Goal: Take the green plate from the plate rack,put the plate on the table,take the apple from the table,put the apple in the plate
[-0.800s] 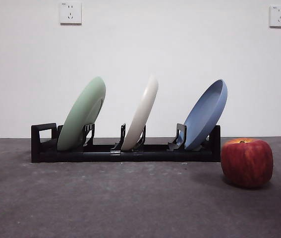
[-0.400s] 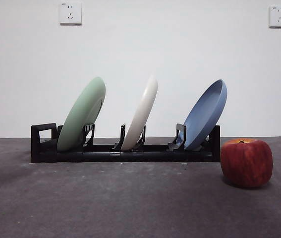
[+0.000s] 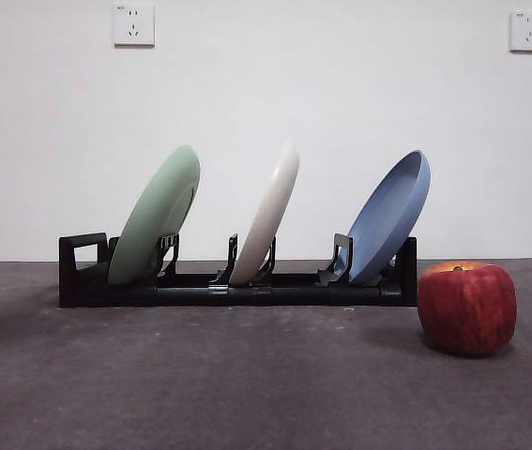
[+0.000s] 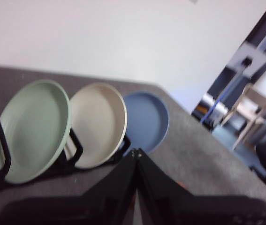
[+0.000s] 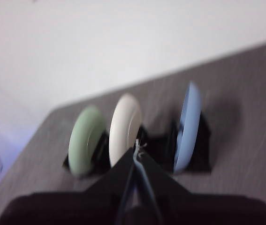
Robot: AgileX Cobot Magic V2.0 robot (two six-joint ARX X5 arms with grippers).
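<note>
The pale green plate (image 3: 158,217) leans in the left slot of the black plate rack (image 3: 237,291), which stands on the dark grey table (image 3: 247,394). A red apple (image 3: 467,307) rests on the table just right of the rack's end. Neither arm shows in the front view. In the left wrist view my left gripper (image 4: 135,153) hovers shut, back from the rack and facing the cream-white and blue plates. The blurred right wrist view shows my right gripper (image 5: 136,149) shut, well short of the rack, with the cream-white plate (image 5: 86,138) beyond it. The left wrist view shows parts of the apple behind the gripper.
A cream-white plate (image 3: 267,216) stands in the rack's middle slot and a blue plate (image 3: 392,216) in its right slot. The rack's squared loop handle (image 3: 83,258) is at its left end. A white wall with two sockets rises behind the table.
</note>
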